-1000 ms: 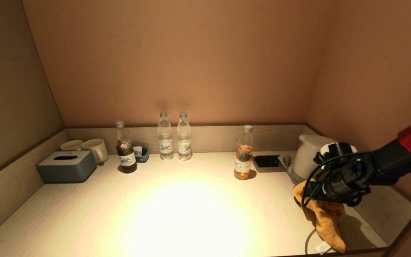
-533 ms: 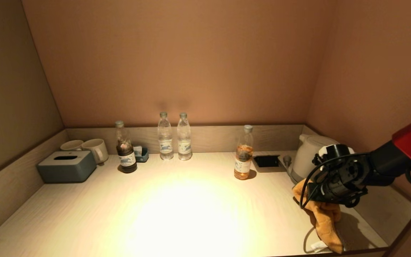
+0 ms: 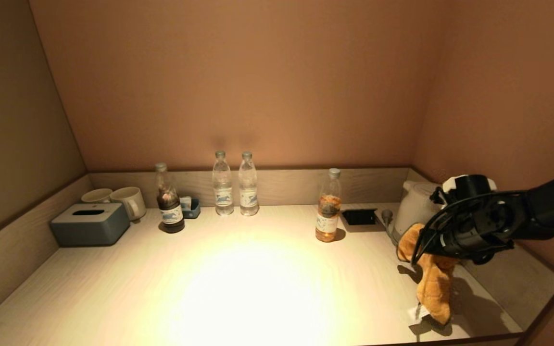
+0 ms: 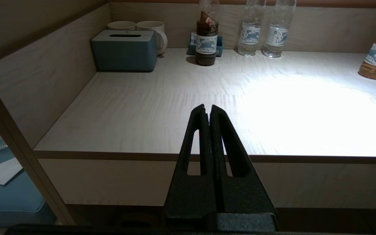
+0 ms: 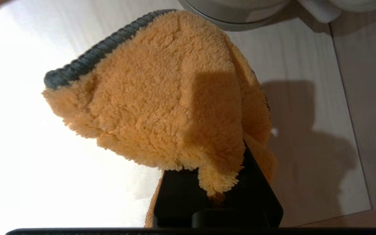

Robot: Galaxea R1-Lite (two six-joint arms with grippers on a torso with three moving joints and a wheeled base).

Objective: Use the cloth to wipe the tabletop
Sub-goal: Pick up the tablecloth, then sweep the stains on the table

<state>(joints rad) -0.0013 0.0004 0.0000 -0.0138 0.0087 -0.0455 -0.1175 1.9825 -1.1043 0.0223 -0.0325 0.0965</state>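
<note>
- Pale wood-grain tabletop (image 3: 258, 288) filled the lower half of the head view, boxed in by low wooden edging and plain tan walls, with a bright pool of light at its centre.
- At the right of the frame, the right gripper (image 3: 443, 250) was clamped on the fluffy orange microfibre cloth (image 3: 432, 281), which hung down with its lower end close to the surface, just in front of the white electric kettle (image 3: 414, 209).
- Doing this step well would probably mean lowering until the cloth lay flat under light pressure, then sweeping toward the frame's left in overlapping passes.
- The amber-filled plastic bottle (image 3: 328, 206) looked easy to tip, so strokes should stay clear of it.
- Parked higher than the near table edge, the left gripper (image 4: 207, 112) had its fingers pressed together, empty.
</note>
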